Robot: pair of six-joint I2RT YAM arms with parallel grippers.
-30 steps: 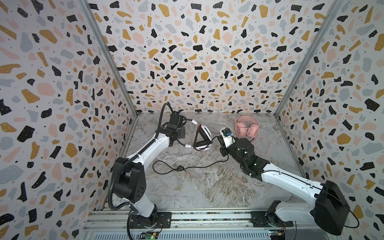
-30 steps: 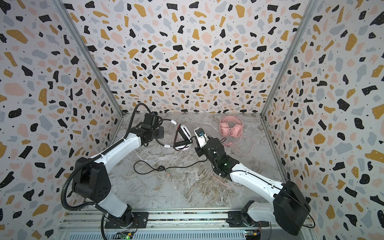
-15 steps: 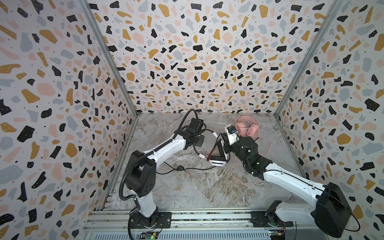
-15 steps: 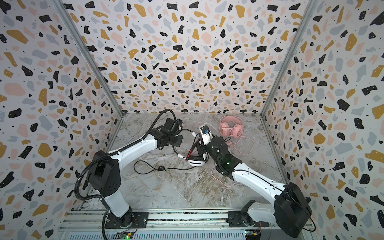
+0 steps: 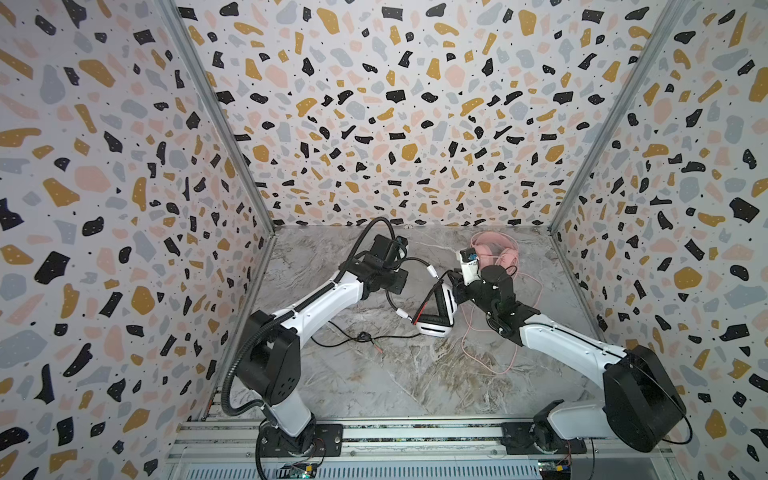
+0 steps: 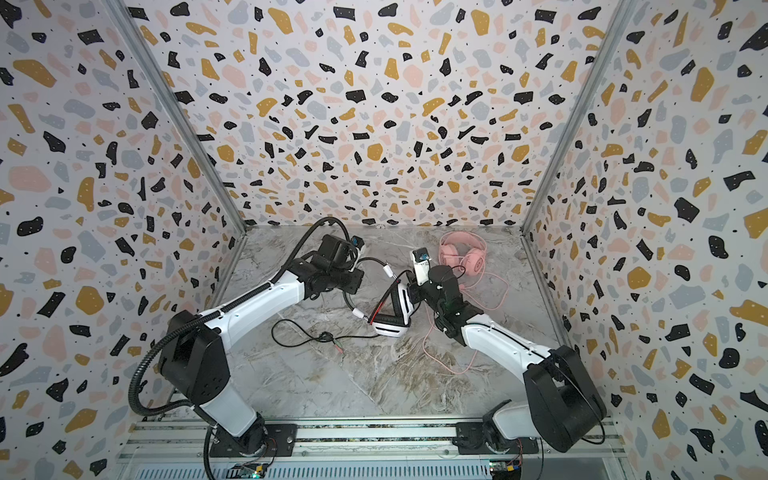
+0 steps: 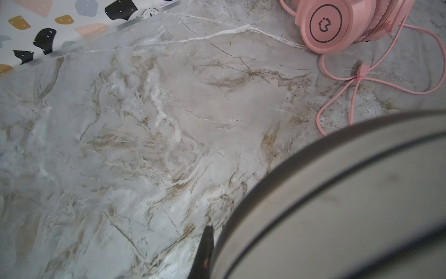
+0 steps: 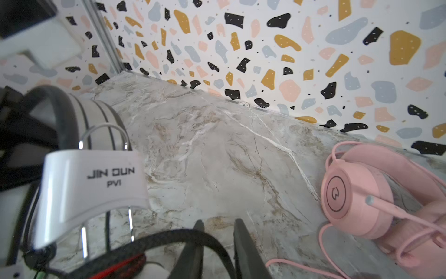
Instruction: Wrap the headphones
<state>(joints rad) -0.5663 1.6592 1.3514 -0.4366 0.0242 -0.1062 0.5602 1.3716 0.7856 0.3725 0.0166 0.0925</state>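
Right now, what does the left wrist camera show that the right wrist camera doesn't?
Only the left wrist view: a small pink cable junction. Only the right wrist view: the white plate printed JIN DUN PV1 and a black braided cable. Both: the pink plastic over-ear headset, the white black-striped headset band, the grey marble-patterned tabletop.

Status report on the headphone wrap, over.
Left gripper shut on white headphones. Right gripper partly open astride black cable; cable loose on table. Pink headphones at rear, pink cable running under right arm.
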